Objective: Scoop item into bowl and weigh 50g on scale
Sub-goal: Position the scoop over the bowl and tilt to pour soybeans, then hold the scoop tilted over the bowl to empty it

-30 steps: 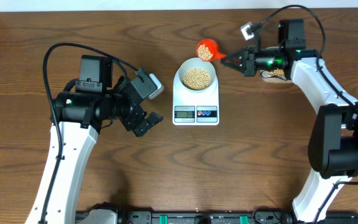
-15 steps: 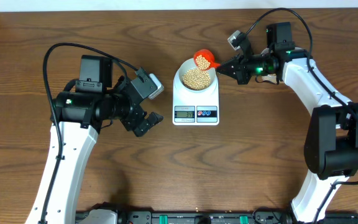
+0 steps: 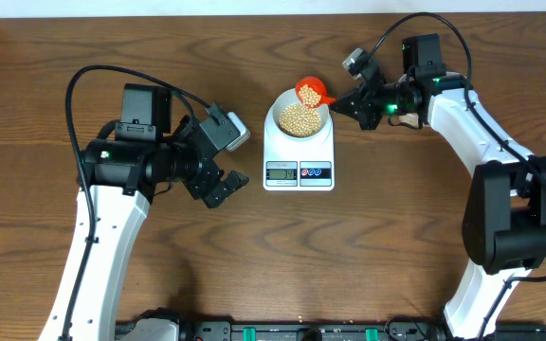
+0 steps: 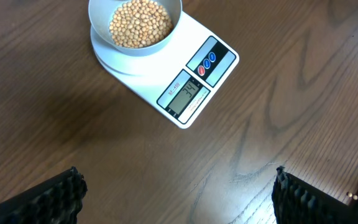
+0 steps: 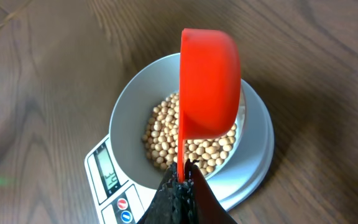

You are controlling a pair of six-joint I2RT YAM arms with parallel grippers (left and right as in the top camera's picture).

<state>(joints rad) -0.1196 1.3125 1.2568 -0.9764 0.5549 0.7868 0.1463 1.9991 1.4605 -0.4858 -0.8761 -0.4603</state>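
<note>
The pale bowl (image 3: 299,112) sits on the white scale (image 3: 299,163) and holds tan beans (image 3: 300,117). My right gripper (image 3: 341,102) is shut on the handle of a red scoop (image 3: 310,91), which hangs tipped over the bowl's far right rim. In the right wrist view the scoop (image 5: 209,81) stands on edge above the beans (image 5: 194,140) in the bowl (image 5: 129,106), with my right gripper (image 5: 181,180) clamped on its handle. My left gripper (image 3: 222,188) is open and empty left of the scale. The left wrist view shows the bowl (image 4: 135,38), beans (image 4: 140,22) and scale (image 4: 197,84).
A tub of beans (image 3: 411,115) lies mostly hidden behind my right arm at the back right. The left arm's body stands at the left of the table.
My right gripper lowered the red scoop over the bowl's far right rim and tipped it. The left arm has not moved.
</note>
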